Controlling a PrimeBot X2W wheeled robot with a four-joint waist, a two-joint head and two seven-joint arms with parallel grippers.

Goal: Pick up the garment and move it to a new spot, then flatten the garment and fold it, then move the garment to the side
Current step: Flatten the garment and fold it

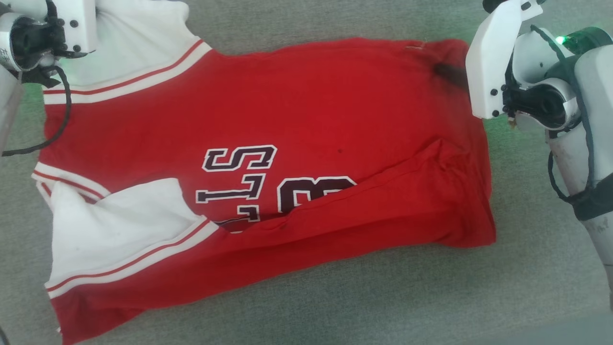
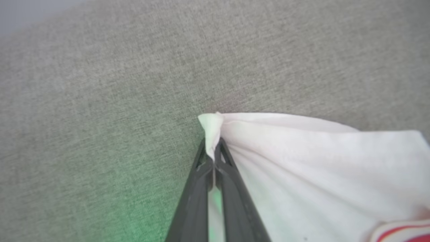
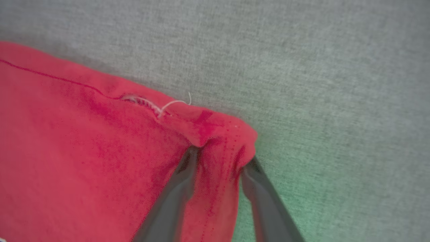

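Head view shows the shirt (image 1: 306, 110) spread on a grey woven cloth surface (image 1: 527, 287). Its long axis runs left to right across the frame, with the collar end and sleeves at the left and the hem at the right. It is soft red knit, roughly rectangular. One white short sleeve sits at the upper left and another at the lower left, each edged with red-and-white stripes. The dark, white-outlined lettering (image 1: 239, 187) lies turned on its side near the middle. The shirt's lower edge is folded up in a long slanting flap that covers part of the letters, with creases near the lower right corner.

In the left wrist view, the left gripper (image 2: 214, 158) has its two dark fingers (image 2: 195, 201) pressed together on a corner of the white sleeve, and a small peak of cloth pokes out above the tips. In the right wrist view, the right gripper (image 3: 220, 158) has its fingers (image 3: 174, 198) apart, straddling the bunched red hem corner, which puckers between them. A loose white thread (image 3: 174, 102) curls from the hem seam just above.

A black cable (image 1: 62, 120) loops down over the shirt's upper left. A green light (image 1: 559, 40) glows on the right arm at the upper right, tinting the grey weave nearby.
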